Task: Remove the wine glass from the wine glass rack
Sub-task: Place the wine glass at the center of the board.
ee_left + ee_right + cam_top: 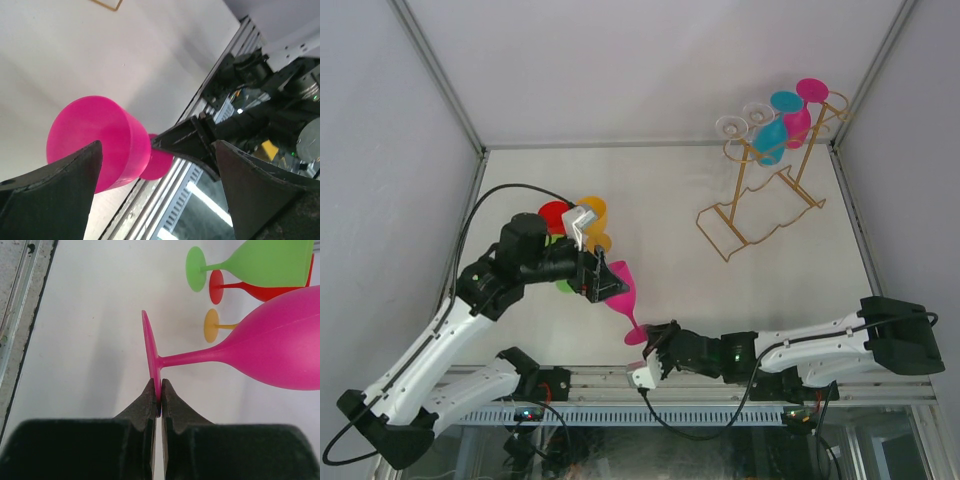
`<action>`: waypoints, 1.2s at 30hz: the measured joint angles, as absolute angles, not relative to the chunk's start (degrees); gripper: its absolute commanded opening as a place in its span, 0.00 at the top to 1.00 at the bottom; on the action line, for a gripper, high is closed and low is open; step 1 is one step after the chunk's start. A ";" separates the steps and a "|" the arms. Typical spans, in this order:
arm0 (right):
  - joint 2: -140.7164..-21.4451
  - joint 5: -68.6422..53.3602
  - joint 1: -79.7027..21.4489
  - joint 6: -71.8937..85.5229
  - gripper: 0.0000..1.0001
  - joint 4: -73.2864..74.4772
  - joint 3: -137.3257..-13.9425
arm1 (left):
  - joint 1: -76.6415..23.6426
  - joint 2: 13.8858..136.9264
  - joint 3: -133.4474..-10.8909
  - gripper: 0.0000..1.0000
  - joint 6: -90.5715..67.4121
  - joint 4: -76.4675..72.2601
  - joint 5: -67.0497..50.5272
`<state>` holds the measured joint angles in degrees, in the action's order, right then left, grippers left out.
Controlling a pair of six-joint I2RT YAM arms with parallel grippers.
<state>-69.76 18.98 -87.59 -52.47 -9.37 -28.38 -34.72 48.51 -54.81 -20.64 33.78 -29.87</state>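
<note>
Over white worktop [650,190], your right hand [160,390] pinches only the foot of the pink wine glass [280,350], left hand [157,150] released; it could swivel loose.

- Cropped at the right wrist view's edge: rim of the pink plastic wine glass [270,350].
- Mostly hidden behind the green plastic wine glass [260,262]: bowl of the red plastic wine glass [270,292].

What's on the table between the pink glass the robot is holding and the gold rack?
Nothing. In the top view, the white table is bare between the held pink glass and the gold rack.
</note>
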 measured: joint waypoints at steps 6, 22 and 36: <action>-68.03 19.05 -87.77 -56.60 1.00 -10.13 -27.00 | -34.70 52.88 -60.03 0.16 -12.27 42.35 -33.82; -66.13 18.90 -87.00 -61.12 1.00 -10.52 -25.56 | -34.89 53.45 -60.10 0.52 -3.79 46.02 -45.45; -64.34 17.69 -86.78 -61.56 1.00 -10.02 -24.99 | -35.14 54.02 -60.10 1.00 -0.58 47.07 -45.23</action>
